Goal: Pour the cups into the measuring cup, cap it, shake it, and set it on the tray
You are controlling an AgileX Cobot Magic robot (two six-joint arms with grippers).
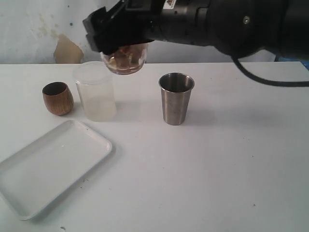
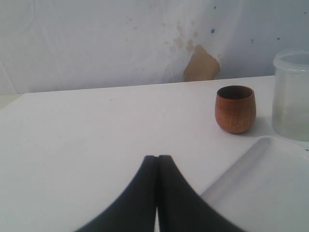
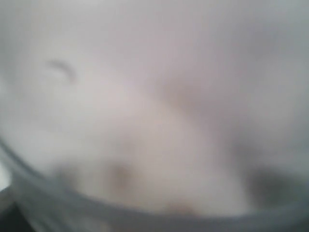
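Observation:
My right gripper (image 1: 121, 48) reaches across from the right and is shut on the measuring cup (image 1: 124, 62). This clear cup holds brownish contents and hangs tilted in the air just above the rim of a frosted container (image 1: 95, 92). The right wrist view shows only the blurred clear wall of the measuring cup (image 3: 154, 121). The brown wooden cup (image 1: 58, 98) (image 2: 235, 108) stands upright to the left. The steel tumbler (image 1: 176, 98) stands upright to the right. The white tray (image 1: 48, 166) (image 2: 263, 186) lies at the front left. My left gripper (image 2: 158, 157) is shut and empty, low over the table near the tray.
The frosted container (image 2: 291, 94) stands between the wooden cup and the tumbler, beside the tray's far corner. The right arm's dark body (image 1: 231, 21) spans the back of the table. A stained wall (image 2: 200, 63) stands behind.

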